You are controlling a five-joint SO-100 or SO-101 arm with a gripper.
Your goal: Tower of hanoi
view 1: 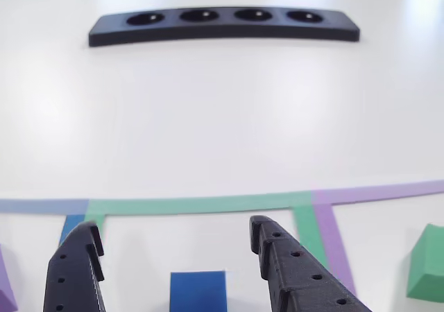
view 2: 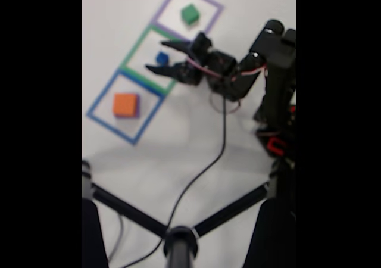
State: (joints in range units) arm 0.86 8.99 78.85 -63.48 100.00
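Observation:
The small blue cube sits inside the green tape square. My gripper is open, with one black finger on each side of the cube and clear gaps between them. The green block rests in the purple tape square. In the blue tape square, the salmon-orange block lies on top of the purple block, which shows as a thin edge. A purple sliver shows at the left edge of the other view.
A black bar with four round holes lies across the far table. Tape outlines mark three squares in a row. Black stand legs and a cable cross the near table in the fixed view.

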